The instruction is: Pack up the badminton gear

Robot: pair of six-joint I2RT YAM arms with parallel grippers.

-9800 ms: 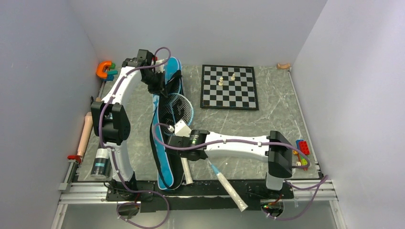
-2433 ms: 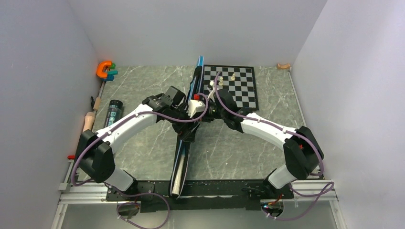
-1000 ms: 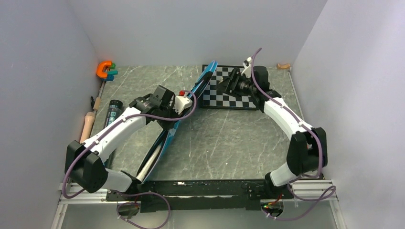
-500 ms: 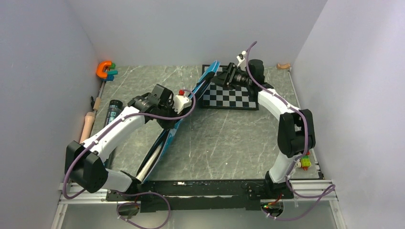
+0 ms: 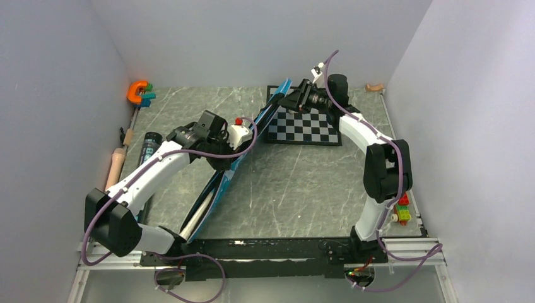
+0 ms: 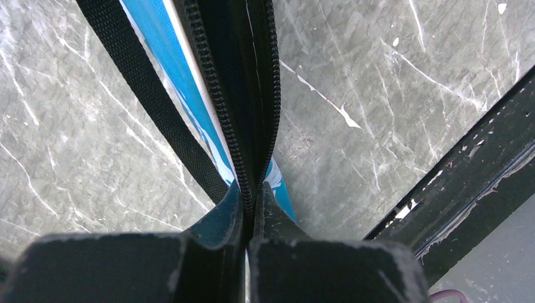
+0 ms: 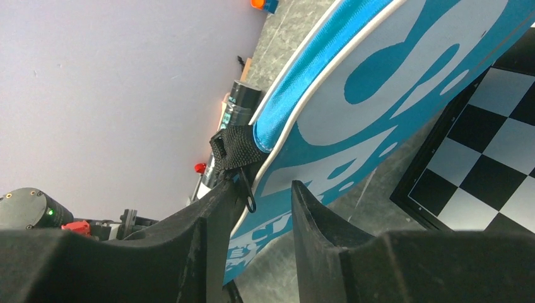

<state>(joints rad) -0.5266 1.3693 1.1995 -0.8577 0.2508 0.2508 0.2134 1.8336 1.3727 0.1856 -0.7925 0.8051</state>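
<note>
Racket bag (image 5: 214,189): blue, standing on its long edge, running diagonally across the table (image 5: 303,183) from the near-left rail to the left corner of the chessboard (image 5: 309,126).
Left gripper (image 6: 249,218): clenched on the bag's zipper (image 6: 221,95) seam, about mid-length.
Right gripper (image 7: 265,189): at the bag's far tip, jaws apart, straddling the black tab (image 7: 233,150) and its pull; contact unclear.
Black tube (image 5: 150,146): lying on the table left of the bag, apart from it.
Orange clamp (image 5: 137,92): far-left corner.
</note>
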